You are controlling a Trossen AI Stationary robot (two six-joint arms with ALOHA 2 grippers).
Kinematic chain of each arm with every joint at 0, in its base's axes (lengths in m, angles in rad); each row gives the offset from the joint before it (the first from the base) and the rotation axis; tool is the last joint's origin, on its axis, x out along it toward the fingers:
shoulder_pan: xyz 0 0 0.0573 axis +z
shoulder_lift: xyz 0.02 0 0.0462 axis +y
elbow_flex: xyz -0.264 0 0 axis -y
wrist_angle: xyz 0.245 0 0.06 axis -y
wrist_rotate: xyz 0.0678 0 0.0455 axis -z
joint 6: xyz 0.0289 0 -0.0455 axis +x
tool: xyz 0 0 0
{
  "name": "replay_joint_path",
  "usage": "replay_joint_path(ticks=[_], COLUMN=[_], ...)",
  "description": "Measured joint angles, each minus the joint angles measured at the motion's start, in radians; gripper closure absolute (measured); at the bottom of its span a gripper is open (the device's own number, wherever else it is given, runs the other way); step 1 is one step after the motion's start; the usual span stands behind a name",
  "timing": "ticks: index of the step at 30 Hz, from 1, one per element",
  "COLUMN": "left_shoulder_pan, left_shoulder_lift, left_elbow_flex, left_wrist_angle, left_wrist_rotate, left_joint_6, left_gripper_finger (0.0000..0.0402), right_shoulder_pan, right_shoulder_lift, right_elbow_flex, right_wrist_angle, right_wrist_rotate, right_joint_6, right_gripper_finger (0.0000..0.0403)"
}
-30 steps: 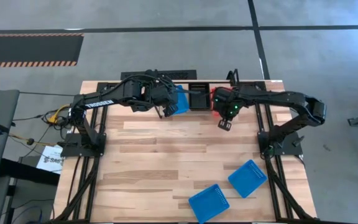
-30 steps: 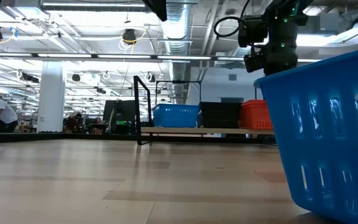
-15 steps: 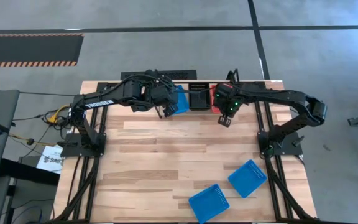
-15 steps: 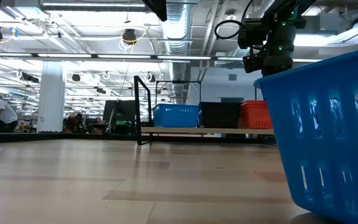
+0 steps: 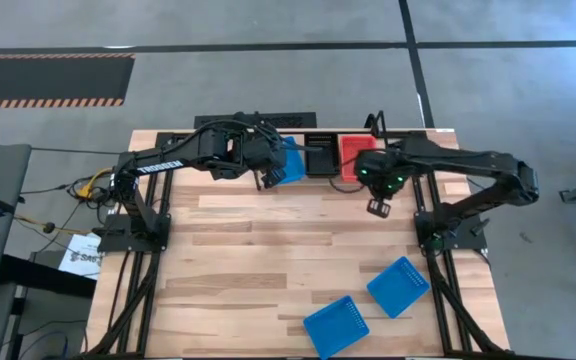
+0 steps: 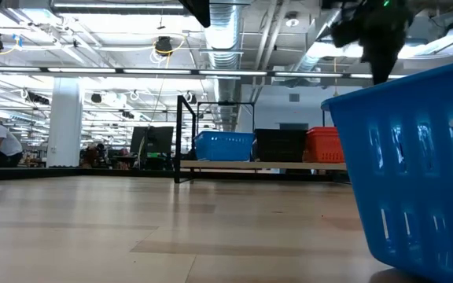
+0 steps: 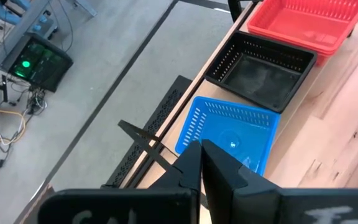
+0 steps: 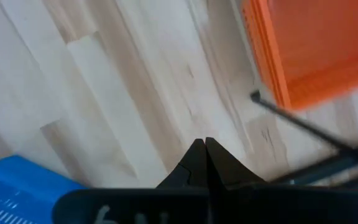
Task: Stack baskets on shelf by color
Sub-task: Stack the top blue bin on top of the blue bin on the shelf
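Looking down, the high view shows two loose blue baskets (image 5: pixel 398 286) (image 5: pixel 335 325) on the table's (image 5: pixel 248 260) near side (the low view catches only one, huge in front). Blue, black (image 5: pixel 319 157) and red (image 5: pixel 356 155) baskets sit side by side on the shelf (image 6: pixel 258 165). Left gripper (image 5: pixel 265 178) hovers by the shelf's blue one, jaws together, empty; right gripper (image 5: pixel 377 206), jaws together too, hangs just before the red.

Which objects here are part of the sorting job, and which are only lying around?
Job:
blue basket on shelf
black basket
red basket
two loose blue baskets
shelf

Not job:
cables
paper sheet
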Motion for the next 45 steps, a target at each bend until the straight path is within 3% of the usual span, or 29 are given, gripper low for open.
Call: replay_joint_path(ticks=[13, 18, 23, 29, 36, 45], left_shoulder_pan=[0.000, 0.000, 0.000, 0.000, 0.000, -0.003], left_shoulder_lift=[0.000, 0.000, 0.000, 0.000, 0.000, 0.000], left_elbow_flex=[0.000, 0.000, 0.000, 0.000, 0.000, 0.000], left_wrist_angle=[0.000, 0.001, 0.000, 0.000, 0.000, 0.000], left_wrist_rotate=[0.026, 0.026, 0.026, 0.029, 0.029, 0.029], left_joint_6=[-0.088, -0.144, -0.175, -0.157, -0.157, -0.170], left_gripper_finger=[0.0401, 0.0401, 0.0401, 0.0401, 0.0402, 0.0401], right_shoulder_pan=[0.292, 0.398, 0.458, 0.562, 0.613, 0.732], right_shoulder_lift=[-0.225, -0.256, -0.266, -0.245, -0.182, -0.052], right_elbow_flex=[0.012, -0.019, -0.122, -0.273, -0.339, -0.339], right_wrist_angle=[-0.150, -0.178, -0.156, -0.010, 0.160, 0.199], right_wrist_rotate=[0.025, 0.024, -0.063, -0.067, -0.141, -0.141], right_joint_6=[0.543, 0.663, 0.675, 0.655, 0.554, 0.180], right_gripper_finger=[0.0388, 0.0378, 0.0377, 0.0374, 0.0329, 0.0260])
